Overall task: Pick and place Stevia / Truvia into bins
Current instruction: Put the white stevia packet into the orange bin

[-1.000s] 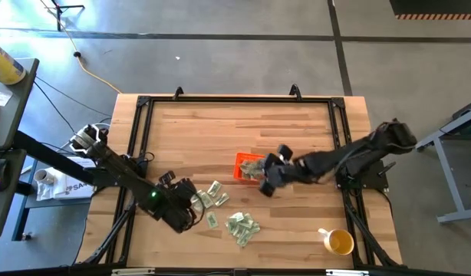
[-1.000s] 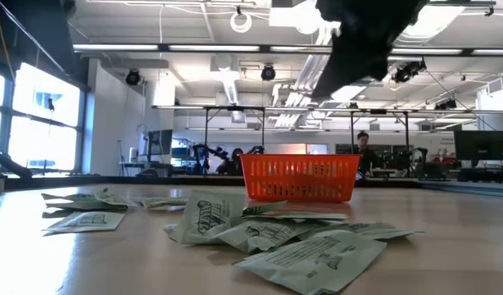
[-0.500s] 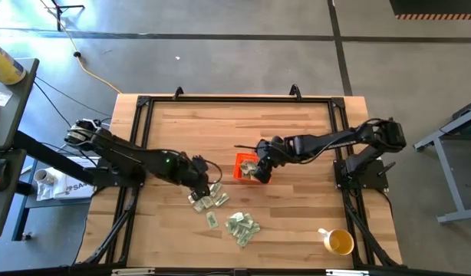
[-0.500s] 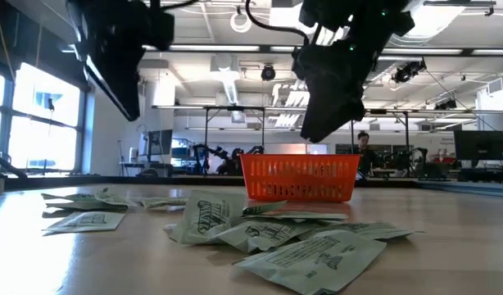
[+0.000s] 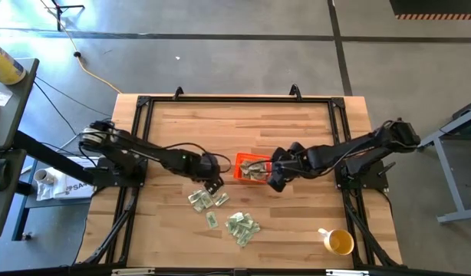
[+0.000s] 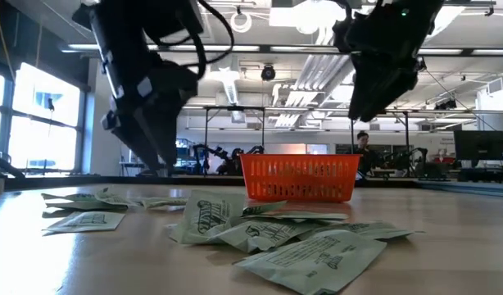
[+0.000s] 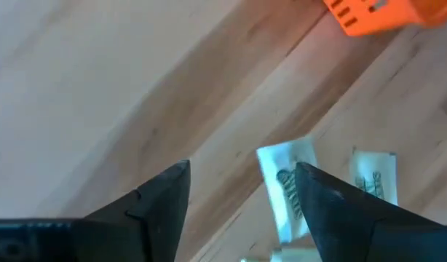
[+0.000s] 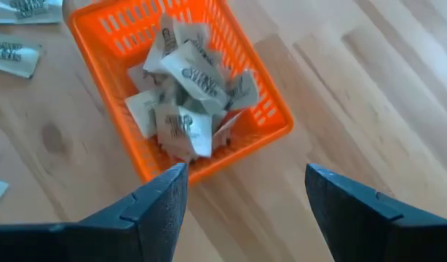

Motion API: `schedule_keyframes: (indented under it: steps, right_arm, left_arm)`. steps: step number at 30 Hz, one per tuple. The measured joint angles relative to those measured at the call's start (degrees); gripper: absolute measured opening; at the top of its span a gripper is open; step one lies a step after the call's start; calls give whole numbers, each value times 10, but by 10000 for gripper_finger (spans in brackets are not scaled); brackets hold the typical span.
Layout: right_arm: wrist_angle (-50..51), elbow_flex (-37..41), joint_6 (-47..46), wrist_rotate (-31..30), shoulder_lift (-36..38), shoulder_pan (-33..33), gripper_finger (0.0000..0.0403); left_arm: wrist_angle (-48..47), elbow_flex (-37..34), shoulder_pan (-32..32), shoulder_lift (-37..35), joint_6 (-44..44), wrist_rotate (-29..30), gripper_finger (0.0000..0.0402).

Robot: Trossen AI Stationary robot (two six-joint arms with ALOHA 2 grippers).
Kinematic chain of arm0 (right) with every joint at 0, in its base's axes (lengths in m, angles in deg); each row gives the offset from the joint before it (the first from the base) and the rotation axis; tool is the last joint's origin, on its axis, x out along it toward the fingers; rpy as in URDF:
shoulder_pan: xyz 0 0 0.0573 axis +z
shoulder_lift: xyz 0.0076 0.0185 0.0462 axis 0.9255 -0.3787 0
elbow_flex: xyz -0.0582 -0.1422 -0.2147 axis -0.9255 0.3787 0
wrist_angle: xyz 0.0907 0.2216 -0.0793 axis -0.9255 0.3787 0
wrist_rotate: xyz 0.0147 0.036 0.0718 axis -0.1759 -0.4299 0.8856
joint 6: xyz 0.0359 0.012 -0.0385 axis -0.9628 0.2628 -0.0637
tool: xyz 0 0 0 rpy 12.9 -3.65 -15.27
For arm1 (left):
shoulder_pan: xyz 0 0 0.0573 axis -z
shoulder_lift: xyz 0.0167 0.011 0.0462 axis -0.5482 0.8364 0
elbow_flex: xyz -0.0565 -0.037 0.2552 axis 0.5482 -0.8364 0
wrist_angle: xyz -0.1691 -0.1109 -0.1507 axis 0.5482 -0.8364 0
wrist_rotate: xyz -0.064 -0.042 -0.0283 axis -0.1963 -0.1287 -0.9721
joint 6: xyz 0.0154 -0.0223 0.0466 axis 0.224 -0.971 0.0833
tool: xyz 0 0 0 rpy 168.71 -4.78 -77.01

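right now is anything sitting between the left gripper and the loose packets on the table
Nothing visible does. The left gripper is open and empty over bare wood, with the nearest loose packets just ahead of its fingers. The orange bin sits off to the side, not in that path.

Grey concrete floor (image 5: 220, 54); bright windows (image 6: 38, 115) left.

Orange bin (image 5: 244, 164), green-white packets (image 5: 242, 225)
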Motion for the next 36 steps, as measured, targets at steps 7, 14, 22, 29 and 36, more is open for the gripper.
schedule_keyframes:
  steps: [7,14,22,29,36]
  right_arm:
    - [5,0,-22,1,-1,4,268]
    - [5,0,-20,-1,-1,-7,269]
    - [7,0,-20,-5,-1,-15,268]
    - [1,0,-29,-13,-1,-14,268]
    - [1,0,-115,-77,20,18,268]
  left_arm:
    - [-8,31,11,54,-4,-1,251]
    - [0,37,29,92,-19,1,223]
    - [-7,41,54,126,-6,61,213]
    - [-8,39,23,129,64,88,128]
    - [1,42,-29,119,153,78,22]
